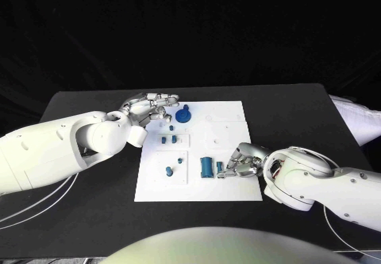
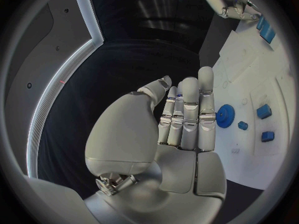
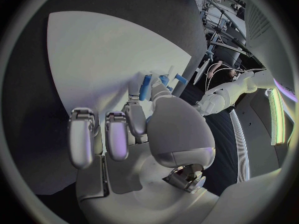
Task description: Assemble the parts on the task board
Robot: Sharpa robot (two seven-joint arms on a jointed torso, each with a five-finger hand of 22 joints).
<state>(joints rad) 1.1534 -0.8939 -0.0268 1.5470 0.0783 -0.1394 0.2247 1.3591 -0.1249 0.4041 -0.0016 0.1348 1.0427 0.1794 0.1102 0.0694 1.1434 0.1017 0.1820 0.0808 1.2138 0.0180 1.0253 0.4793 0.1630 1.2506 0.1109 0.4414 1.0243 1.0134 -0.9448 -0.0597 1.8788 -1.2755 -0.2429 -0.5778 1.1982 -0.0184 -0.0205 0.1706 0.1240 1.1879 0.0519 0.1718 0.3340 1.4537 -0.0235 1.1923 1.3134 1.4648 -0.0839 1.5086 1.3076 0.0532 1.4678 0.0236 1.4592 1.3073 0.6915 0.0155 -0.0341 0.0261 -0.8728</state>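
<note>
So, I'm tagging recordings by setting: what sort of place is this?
Probably a robotics lab or test bench: a black table against a dark backdrop, a white task board carrying small blue parts, and cabled equipment in the right wrist view.

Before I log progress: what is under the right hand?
The right hand rests over the task board, beside a blue cylinder and a smaller blue part. Anything beneath its palm is hidden.

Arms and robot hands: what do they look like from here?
Both arms are bulky, smooth white shells with rounded joints. Left robot hand and right robot hand are grey and silver, many-fingered, with segmented fingers. Thin pale cables trail beside each arm.
</note>
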